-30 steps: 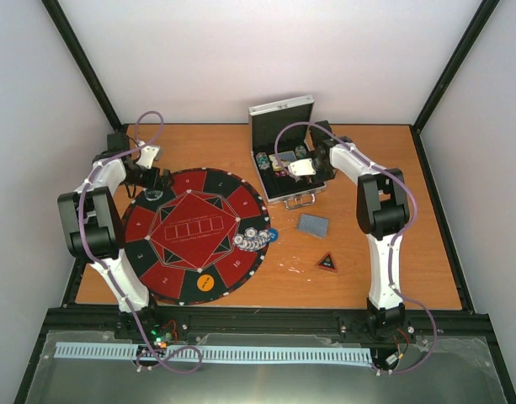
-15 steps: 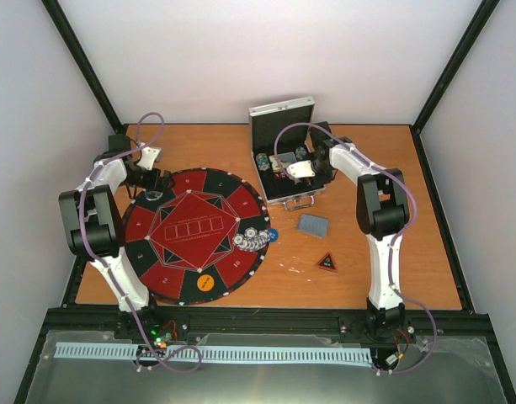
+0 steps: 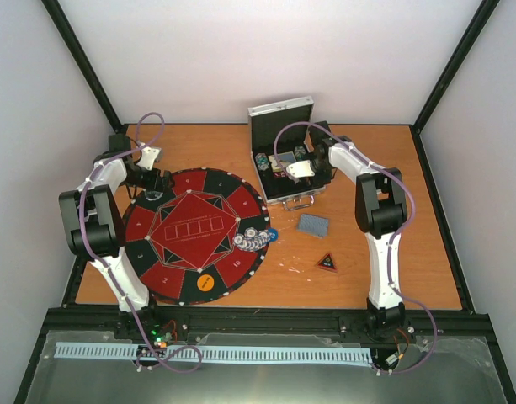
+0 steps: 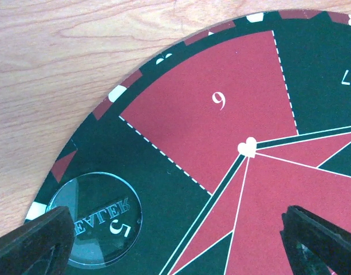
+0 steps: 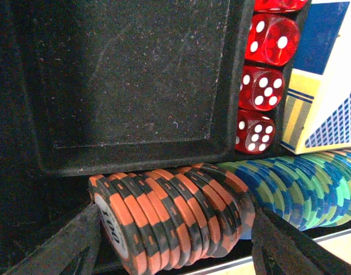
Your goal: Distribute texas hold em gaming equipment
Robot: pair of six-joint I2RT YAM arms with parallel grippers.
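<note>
My right gripper (image 5: 172,240) is down in the open silver case (image 3: 283,114). It is open, with one finger at each end of a leaning row of orange-and-black poker chips (image 5: 169,212). Blue and green chips (image 5: 301,183) continue the row to the right. My left gripper (image 4: 178,243) hangs wide open over the mat's far left edge, with nothing between its fingers. A clear dealer disc (image 4: 98,220) lies by its left finger. More chips (image 3: 253,238) and a blue disc (image 3: 272,235) sit at the mat's right rim, and a yellow disc (image 3: 204,283) near its front. Cards (image 3: 313,225) and the triangle marker (image 3: 327,263) lie on the table.
The round red-and-black mat (image 3: 194,236) covers the left half of the table. In the case, red dice (image 5: 261,86) and a blue-and-yellow card box (image 5: 330,74) sit beside an empty black compartment (image 5: 135,80). The case lid stands upright behind my right gripper.
The right gripper's jaws have spread wider around the orange chips in the case. The left arm has not moved.
</note>
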